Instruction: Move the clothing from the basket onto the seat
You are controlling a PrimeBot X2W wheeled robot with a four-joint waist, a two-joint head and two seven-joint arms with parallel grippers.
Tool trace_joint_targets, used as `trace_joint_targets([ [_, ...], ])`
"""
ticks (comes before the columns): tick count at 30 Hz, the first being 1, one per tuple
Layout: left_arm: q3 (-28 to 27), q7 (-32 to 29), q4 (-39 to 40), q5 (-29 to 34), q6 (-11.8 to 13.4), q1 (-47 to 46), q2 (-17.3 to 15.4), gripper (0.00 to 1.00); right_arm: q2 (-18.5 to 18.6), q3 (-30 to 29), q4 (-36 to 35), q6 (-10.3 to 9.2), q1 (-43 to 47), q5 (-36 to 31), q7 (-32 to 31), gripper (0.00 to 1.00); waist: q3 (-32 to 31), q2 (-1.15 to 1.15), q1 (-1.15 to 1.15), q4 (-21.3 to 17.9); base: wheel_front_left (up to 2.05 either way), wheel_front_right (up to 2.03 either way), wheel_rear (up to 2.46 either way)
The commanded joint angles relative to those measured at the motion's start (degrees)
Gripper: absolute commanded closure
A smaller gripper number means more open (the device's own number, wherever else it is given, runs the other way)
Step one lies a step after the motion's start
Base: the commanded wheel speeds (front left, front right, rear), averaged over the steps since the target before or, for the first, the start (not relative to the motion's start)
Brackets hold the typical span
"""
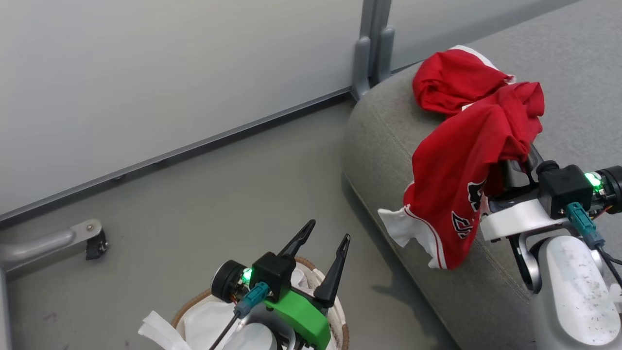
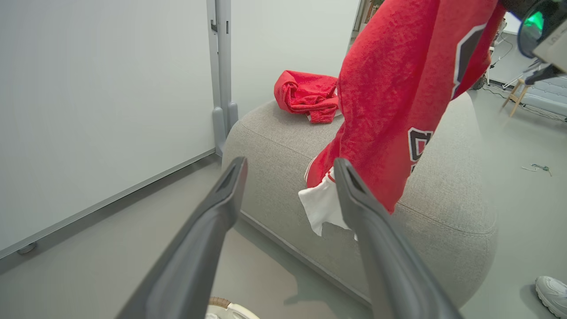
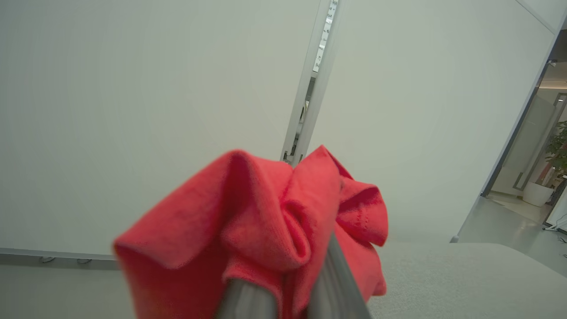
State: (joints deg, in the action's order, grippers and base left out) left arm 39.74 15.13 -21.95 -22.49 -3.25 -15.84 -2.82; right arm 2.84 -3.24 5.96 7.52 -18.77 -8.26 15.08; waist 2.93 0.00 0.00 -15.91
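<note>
Clamps jersey (image 1: pixel 466 165) in right gripper (image 1: pixel 527 160), mid-right, over seat (image 1: pixel 388 146) for dropping; spreads left gripper (image 1: pixel 328 230) empty above basket (image 1: pixel 192 306), bottom centre.

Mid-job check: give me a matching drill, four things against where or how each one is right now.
Things:
1. shorts
2. jersey
3. left hand
4. basket

States:
A. on the floor, below the left hand
B. hanging from the shut right hand
C. bunched on top of the seat
D. open, holding nothing

Pairs: 1-C; 2-B; 3-D; 4-A
</note>
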Motion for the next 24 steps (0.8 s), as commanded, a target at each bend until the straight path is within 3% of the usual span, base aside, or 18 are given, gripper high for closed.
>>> trace_joint_targets([
  [1, 0.03, 0.02, -0.02, 0.54, 0.17, -0.81, -0.14, 0.0, 0.12, -0.64, -0.41, -0.07, 0.58, -0.19, 0.13, 1.0, 2.35, 0.0, 0.0, -6.74, 0.0, 0.0, 0.0],
  [10, 1.53, 0.01, -0.4, 0.26, -0.12, -1.39, -0.18, 0.0, 0.11, -6.25, -1.63, -0.07, 2.58, 0.44, 0.13, 1.0, 3.3, 0.0, 0.0, -9.92, 0.0, 0.0, 0.0],
  [19, 1.35, 0.02, 0.47, 1.06, -0.74, -1.76, -0.18, 0.0, 0.42, -9.76, -3.84, -0.07, -0.01, -2.0, 0.13, 1.0, 5.11, 0.0, 0.0, -7.75, 0.0, 0.0, 0.0],
  [24, 1.09, 0.01, 1.47, 2.05, -0.94, -2.74, -0.18, 0.0, 4.6, -10.58, -5.32, -0.07, -5.87, -3.68, 0.13, 1.0, 7.87, 0.0, 0.0, -5.67, 0.0, 0.0, 0.0],
])
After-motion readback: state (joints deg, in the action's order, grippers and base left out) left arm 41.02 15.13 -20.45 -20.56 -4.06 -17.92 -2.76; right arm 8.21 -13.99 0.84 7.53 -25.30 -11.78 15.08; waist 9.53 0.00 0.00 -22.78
